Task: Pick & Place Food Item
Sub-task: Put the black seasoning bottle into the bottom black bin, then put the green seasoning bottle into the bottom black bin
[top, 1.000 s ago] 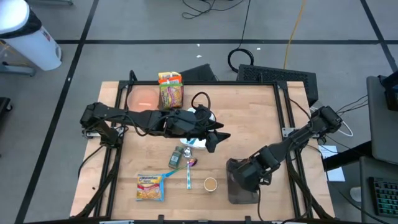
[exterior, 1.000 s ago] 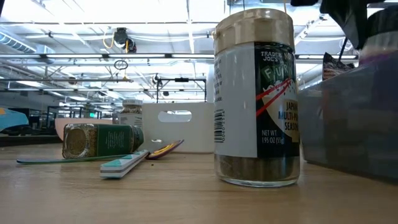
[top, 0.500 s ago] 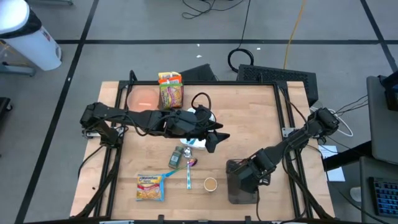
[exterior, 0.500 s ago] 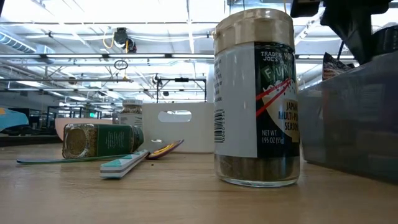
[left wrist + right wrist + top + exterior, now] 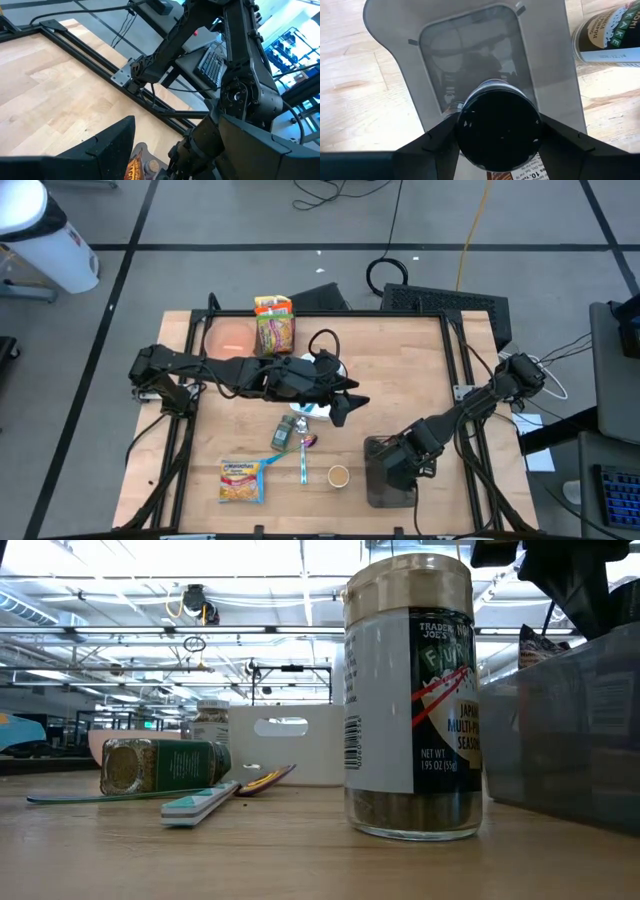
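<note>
Right gripper [image 5: 499, 150] sits over the grey bin [image 5: 390, 30] near the table's front edge, right of centre; its 2 fingers [image 5: 432, 142] flank a black-lidded jar [image 5: 499, 129], touching or nearly touching both sides of the lid. Whether it is still gripped or just let go I cannot tell. The jar stands upright, long axis vertical, black lid up toward the wrist camera, body down inside the bin; a label strip below it shows "10." and small unreadable print. Just outside the bin stands a furikake jar [image 5: 412, 700], upright, gold lid up, label reading "TRADER JOE'S", "JAPAN…", "MULTI-PU…", "SEASO…", "NET WT". Beyond it on the wooden table [image 5: 400, 370]: a teal-handled utensil [image 5: 200, 805] lying flat, and a green spice jar [image 5: 165, 766] on its side, long axis level, printing not legible. A ramen packet [image 5: 241, 481] lies flat near the front left; lettering too small to read. A snack bag [image 5: 274, 326] lies at the rear edge beside a pink plate [image 5: 228, 336]. Left gripper [image 5: 345, 402] hovers mid-table with fingers spread wide, holding nothing.
</note>
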Tool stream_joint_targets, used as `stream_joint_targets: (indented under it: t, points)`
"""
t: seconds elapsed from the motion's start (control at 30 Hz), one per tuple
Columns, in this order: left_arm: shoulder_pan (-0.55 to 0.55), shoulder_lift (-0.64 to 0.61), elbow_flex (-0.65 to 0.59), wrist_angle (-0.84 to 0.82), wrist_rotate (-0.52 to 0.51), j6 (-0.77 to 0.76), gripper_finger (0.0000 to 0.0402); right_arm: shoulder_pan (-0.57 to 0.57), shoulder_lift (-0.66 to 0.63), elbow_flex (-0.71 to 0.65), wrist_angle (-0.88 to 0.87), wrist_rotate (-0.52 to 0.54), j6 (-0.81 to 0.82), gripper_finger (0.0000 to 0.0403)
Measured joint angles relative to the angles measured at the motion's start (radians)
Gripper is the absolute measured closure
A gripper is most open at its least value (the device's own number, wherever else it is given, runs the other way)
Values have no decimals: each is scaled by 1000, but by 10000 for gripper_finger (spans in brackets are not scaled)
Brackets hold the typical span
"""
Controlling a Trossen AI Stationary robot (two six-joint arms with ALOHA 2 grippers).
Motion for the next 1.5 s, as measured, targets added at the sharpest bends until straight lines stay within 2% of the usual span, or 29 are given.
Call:
stream_joint_targets:
  t: [0.73, 0.87, 1.1, 1.27, 1.37, 1.5]
  points:
    - [0, 0, 0, 1, 1, -9, 108, -45, 0, 0, 4, 5, 27, 139]
    - [0, 0, 0, 1, 1, -9, 108, -44, -17, 0, 5, 59, 22, 135]
    - [0, 0, 0, 8, 3, -17, 107, -45, -93, 0, 6, 81, 16, 136]
    - [0, 0, 0, 18, 62, -75, 107, -43, -170, 0, -61, 80, 54, 138]
    - [0, 0, 0, 80, 111, -106, 107, -47, -240, 0, -83, 82, 104, 137]
    - [-13, 0, 0, 184, 123, -101, 108, -78, -370, 0, -24, 111, 200, 138]
